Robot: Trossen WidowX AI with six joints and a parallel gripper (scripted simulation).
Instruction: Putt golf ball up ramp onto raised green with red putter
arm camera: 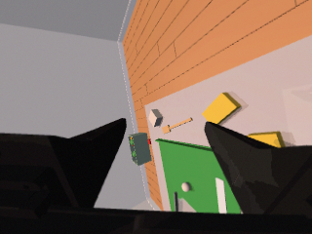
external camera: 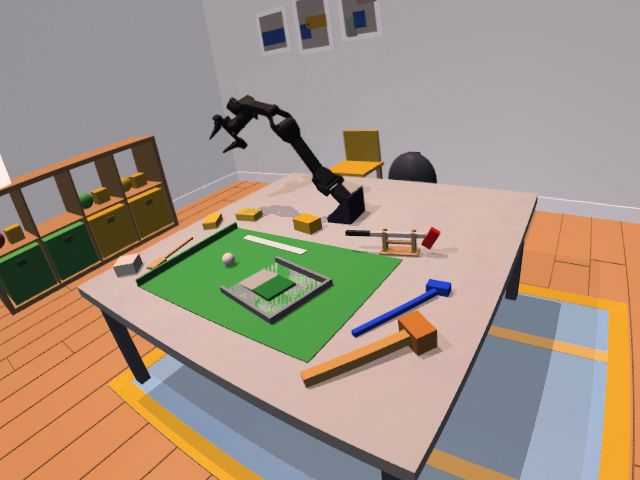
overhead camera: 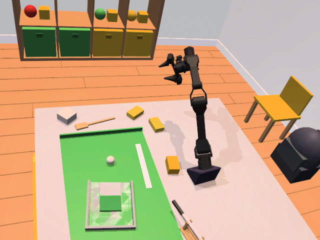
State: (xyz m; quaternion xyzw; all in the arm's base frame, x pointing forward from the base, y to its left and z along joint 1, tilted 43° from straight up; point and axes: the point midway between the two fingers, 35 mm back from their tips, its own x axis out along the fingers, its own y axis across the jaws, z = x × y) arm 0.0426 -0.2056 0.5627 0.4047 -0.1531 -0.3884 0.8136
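Observation:
My gripper (overhead camera: 161, 72) (external camera: 217, 145) (arm camera: 165, 124) is open and empty, high above the table's far side. The putter (overhead camera: 177, 206) (external camera: 357, 233) lies across a small wooden stand (external camera: 399, 253), its black handle toward the mat; its red head (external camera: 431, 237) shows only in the exterior view. The white golf ball (overhead camera: 110, 159) (external camera: 227, 259) (arm camera: 186, 186) rests on the green mat (overhead camera: 82, 155) (external camera: 186, 284) (arm camera: 171, 161), before the pale ramp (overhead camera: 110, 189) (external camera: 259, 279). The raised green (overhead camera: 110, 203) (external camera: 273, 286) adjoins the ramp, inside a grey rim (overhead camera: 87, 206) (external camera: 302, 303). No ball is on it.
A white strip (overhead camera: 143, 165) (external camera: 273, 244) lies on the mat. One yellow block lies between mat and arm base, two others by the mat's far right corner. A grey block (overhead camera: 66, 115) and wooden paddle (overhead camera: 81, 125) lie at the far left. A blue mallet (external camera: 395, 310) and an orange mallet (external camera: 356, 356) lie nearby.

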